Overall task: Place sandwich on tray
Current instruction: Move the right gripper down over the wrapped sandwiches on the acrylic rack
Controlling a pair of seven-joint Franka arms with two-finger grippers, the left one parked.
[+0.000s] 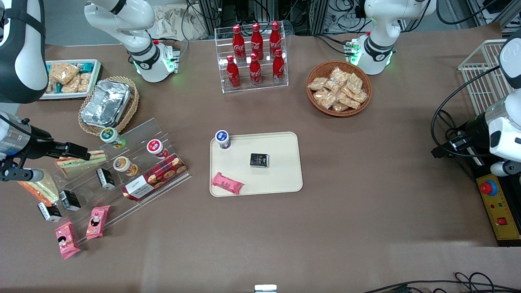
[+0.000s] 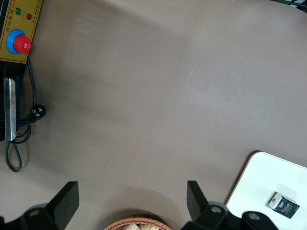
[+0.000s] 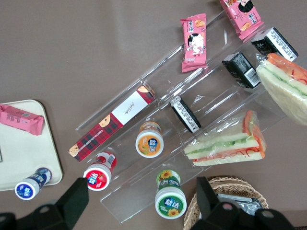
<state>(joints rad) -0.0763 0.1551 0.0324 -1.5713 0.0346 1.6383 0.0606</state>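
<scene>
The sandwich point(image 3: 287, 86) with orange filling lies on the clear stepped rack point(image 1: 134, 171) at the working arm's end of the desk point(image 1: 366, 211), its long edge slanting, beside the green-and-red sandwich point(image 3: 225, 143). The tray point(image 1: 281, 179) sits mid-desk, well apart. The gripper point(image 3: 144, 201) hovers above the rack, fingers spread wide and empty, the sandwich off to one side of it.

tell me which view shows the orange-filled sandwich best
The right wrist view: the sandwich lies uncovered though cut by the frame edge, the open gripper hovering off it. In the front view the arm hides part of it. The left wrist view misses it.
</scene>
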